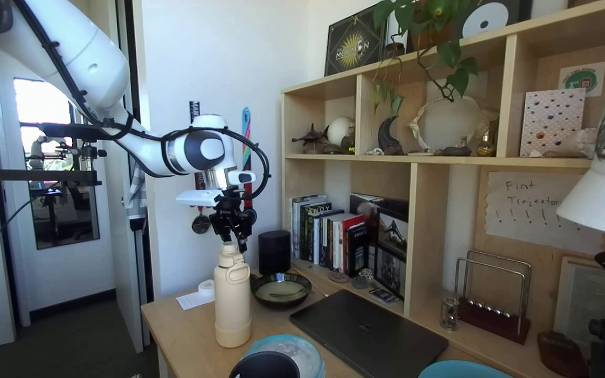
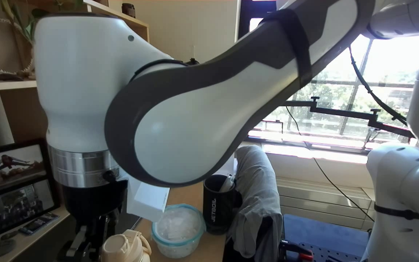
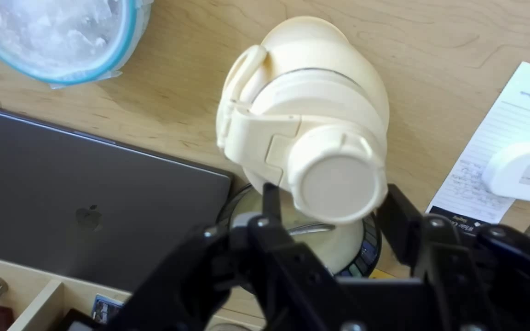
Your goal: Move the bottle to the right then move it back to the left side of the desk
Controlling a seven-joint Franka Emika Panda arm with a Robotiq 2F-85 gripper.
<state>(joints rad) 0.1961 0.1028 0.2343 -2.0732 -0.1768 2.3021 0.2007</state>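
- Black fingers (image 3: 272, 204) spread wide near the bottle (image 3: 325, 92)
- Bottle upright on the surface (image 3: 430, 55)
- Wrist view: laptop (image 3: 95, 184) at its eight o'clock, paper (image 3: 506, 126) at three

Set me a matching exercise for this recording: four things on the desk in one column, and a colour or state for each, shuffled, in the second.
1. Bottle
2. Laptop
3. Bowl
4. Round tub

A. Dark, lid shut
B. Has a metal utensil in it
C. Blue-rimmed
D. Tall, cream, standing upright

Right pairs: 1-D; 2-A; 3-B; 4-C
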